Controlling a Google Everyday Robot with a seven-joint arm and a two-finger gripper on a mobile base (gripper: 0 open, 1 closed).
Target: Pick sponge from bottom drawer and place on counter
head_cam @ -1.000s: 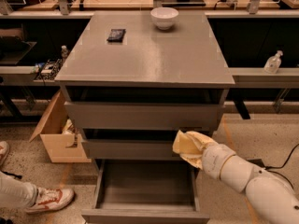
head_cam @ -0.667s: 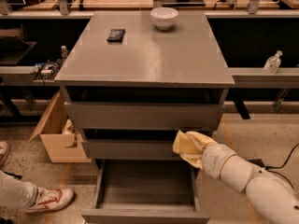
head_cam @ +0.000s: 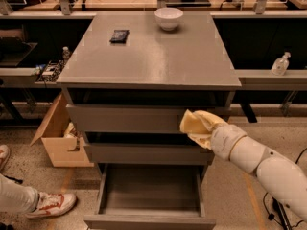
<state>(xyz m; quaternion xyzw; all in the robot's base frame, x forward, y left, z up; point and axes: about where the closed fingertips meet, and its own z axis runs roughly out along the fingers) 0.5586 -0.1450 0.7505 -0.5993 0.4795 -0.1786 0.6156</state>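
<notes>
The grey cabinet's bottom drawer [head_cam: 149,219] is pulled open, and the inside that shows holds nothing. My gripper [head_cam: 197,126] hangs at the cabinet's right front, level with the top drawer's lower edge and well above the open drawer. Its tip is a pale-yellow mass, and I cannot tell whether the sponge is in it. No sponge shows anywhere else. The white arm [head_cam: 259,162] reaches in from the lower right. The counter [head_cam: 158,56] is the cabinet's flat grey top, above and behind the gripper.
A white bowl [head_cam: 168,17] and a small black packet [head_cam: 119,35] lie at the back of the counter. An open cardboard box [head_cam: 60,138] stands left of the cabinet. A person's shoe [head_cam: 50,204] is at the lower left. A bottle [head_cam: 280,64] stands on the right shelf.
My gripper has risen from in front of the middle drawer to the top drawer's lower edge. The drawers, bowl and packet have not moved.
</notes>
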